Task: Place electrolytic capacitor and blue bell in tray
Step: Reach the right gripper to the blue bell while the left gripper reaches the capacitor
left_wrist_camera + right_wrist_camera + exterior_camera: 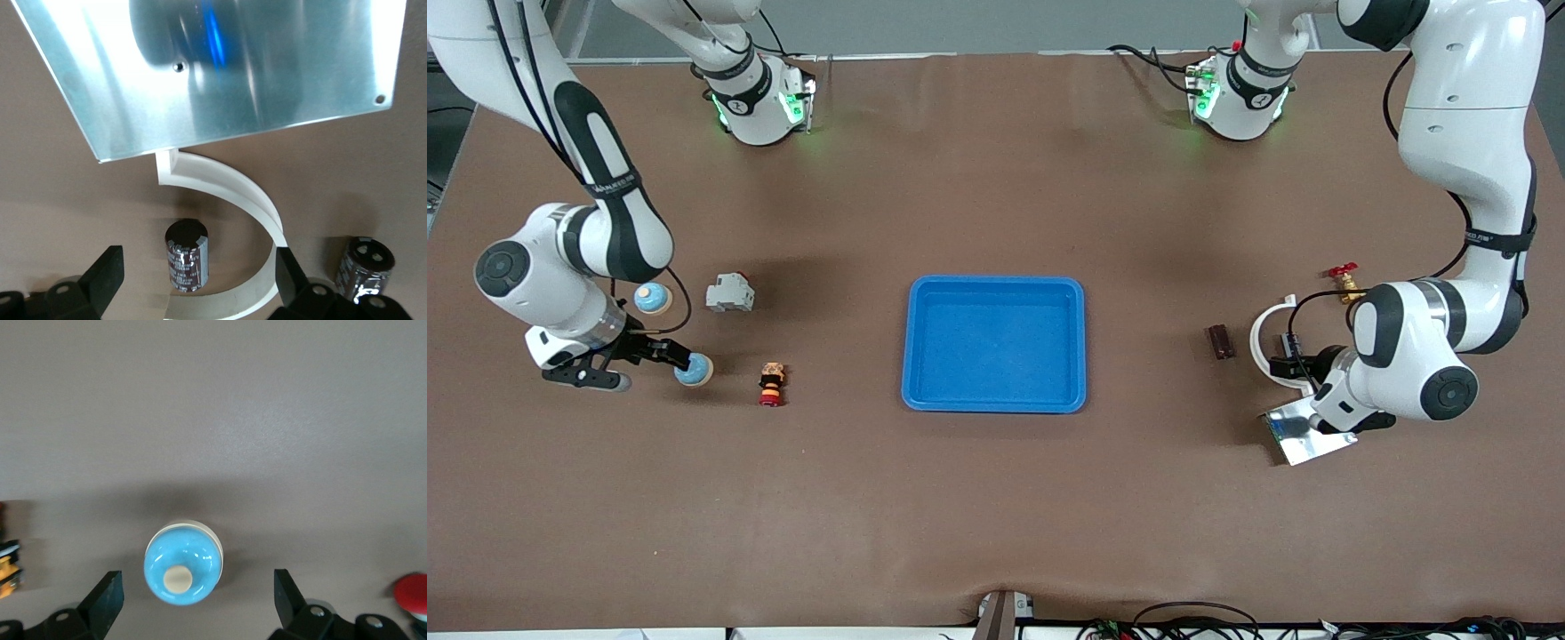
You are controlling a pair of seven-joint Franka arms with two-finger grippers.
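The bright-blue tray (996, 283) lies in the middle of the table with nothing in it. A blue bell (694, 369) with a cream button stands toward the right arm's end. My right gripper (652, 371) hangs over this bell (183, 563), open, one finger on each side and apart from it (198, 587). At the left arm's end, a dark electrolytic capacitor (185, 257) lies on its side inside a white curved piece (257, 203). My left gripper (1334, 425) is above it, open, its fingers wide of the capacitor (198, 267).
A second blue bell (653, 299), a grey breaker (729, 293) and a red-and-yellow push button (771, 384) sit near the right gripper. A silver plate (1312, 443), a second capacitor (1220, 342) and a brass valve (1344, 280) lie near the left gripper.
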